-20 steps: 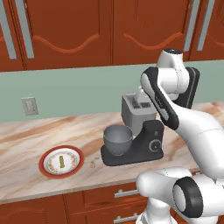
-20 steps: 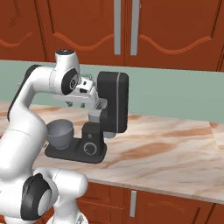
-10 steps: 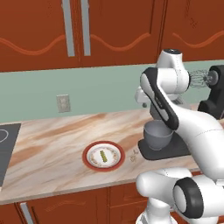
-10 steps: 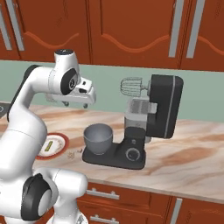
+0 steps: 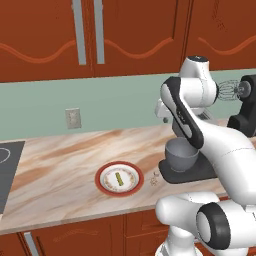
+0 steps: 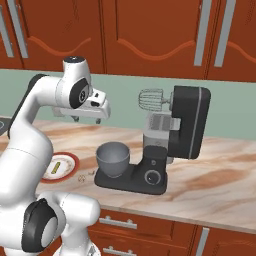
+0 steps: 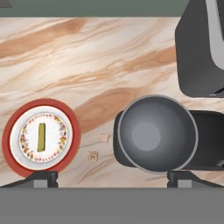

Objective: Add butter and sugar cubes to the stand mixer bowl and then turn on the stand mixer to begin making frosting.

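The butter (image 7: 41,137) lay on the red-rimmed plate (image 7: 12,124) at the left of the desk (image 7: 87,65). Two sugar cubes (image 7: 104,138), apparently bare on the desk, sat between plate and bowl (image 7: 157,133). The claw (image 7: 111,177) hung released above, holding nothing, the mixer (image 6: 187,125) at right.

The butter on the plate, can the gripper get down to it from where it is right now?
Probably yes. The butter lies bare on the red-rimmed plate, nothing over or beside it. The gripper hangs open above the counter, between plate and stand mixer bowl, so the way down looks free.
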Robot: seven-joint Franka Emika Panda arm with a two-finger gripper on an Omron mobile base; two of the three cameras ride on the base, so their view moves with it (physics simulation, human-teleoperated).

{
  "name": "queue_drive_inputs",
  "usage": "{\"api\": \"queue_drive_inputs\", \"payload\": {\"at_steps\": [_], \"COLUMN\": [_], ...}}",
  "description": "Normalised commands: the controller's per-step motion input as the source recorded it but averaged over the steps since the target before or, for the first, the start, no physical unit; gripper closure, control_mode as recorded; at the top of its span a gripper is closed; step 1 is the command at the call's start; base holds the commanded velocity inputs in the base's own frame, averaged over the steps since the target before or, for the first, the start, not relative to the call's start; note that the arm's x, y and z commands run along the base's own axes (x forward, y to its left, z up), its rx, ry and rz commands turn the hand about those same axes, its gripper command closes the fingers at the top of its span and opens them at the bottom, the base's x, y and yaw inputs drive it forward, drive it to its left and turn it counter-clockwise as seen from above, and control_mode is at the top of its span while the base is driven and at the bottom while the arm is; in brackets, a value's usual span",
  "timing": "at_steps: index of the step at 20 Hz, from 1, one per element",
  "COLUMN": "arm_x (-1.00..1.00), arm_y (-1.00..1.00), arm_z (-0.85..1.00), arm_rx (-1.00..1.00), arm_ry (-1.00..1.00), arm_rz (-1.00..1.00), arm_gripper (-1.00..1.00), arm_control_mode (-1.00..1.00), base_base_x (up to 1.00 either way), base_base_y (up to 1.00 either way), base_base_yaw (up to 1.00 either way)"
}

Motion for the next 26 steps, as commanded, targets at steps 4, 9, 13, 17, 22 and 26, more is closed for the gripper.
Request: {"api": "queue_drive_inputs", "payload": {"at_steps": [4,9,13,17,22,26], "arm_x": [0.00,0.00,0.00,0.00,0.00,0.00], "arm_y": [0.00,0.00,0.00,0.00,0.00,0.00], "arm_z": [0.00,0.00,0.00,0.00,0.00,0.00], "arm_rx": [0.00,0.00,0.00,0.00,0.00,0.00], "arm_ry": [0.00,0.00,0.00,0.00,0.00,0.00], "arm_rz": [0.00,0.00,0.00,0.00,0.00,0.00], "arm_gripper": [-1.00,-1.00,-1.00,-1.00,-1.00,-1.00], "arm_control_mode": [1.00,1.00,1.00,1.00,1.00,1.00], "base_base_x": [0.24,0.42,0.57,0.71,0.33,-0.01], "base_base_y": [0.13,0.16,0.16,0.31,0.11,0.00], "base_base_yaw": [0.04,0.09,0.14,0.12,0.01,0.00]}}
